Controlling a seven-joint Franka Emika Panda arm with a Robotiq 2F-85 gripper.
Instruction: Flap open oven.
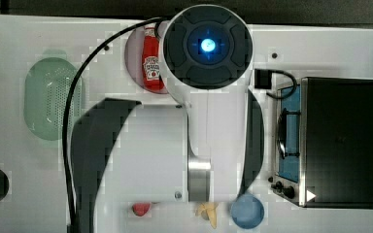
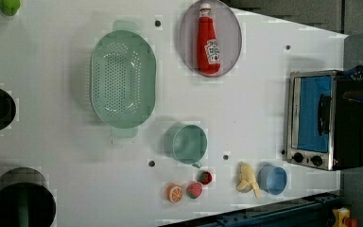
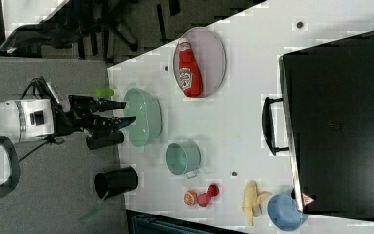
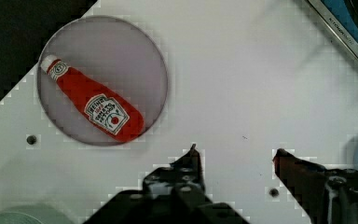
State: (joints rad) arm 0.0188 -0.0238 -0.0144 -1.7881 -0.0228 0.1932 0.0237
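Task status: not started. The oven (image 2: 324, 120) stands at the left view's right edge of the worktop (image 2: 255, 99), its glass door shut and the bar handle (image 3: 269, 126) untouched. The hand (image 3: 126, 112) hangs well apart from the oven, fingers (image 4: 189, 161) spread, nothing between them.

Remaining: approach the handle, grip it, swing the door down.

Nearby items: a ketchup bottle (image 2: 208, 40) on a plate (image 2: 231, 28), 1 colander (image 2: 123, 78), 1 green cup (image 2: 186, 144), 1 blue bowl (image 2: 272, 180), 1 banana (image 2: 246, 177). The strip in front of the door looks free of obstructions.

Black-topped silver oven (image 2: 347, 125) – blue glass door, red ketchup bottle (image 2: 207, 39), pale green perforated colander (image 2: 122, 78), blue bowl (image 2: 272, 180)
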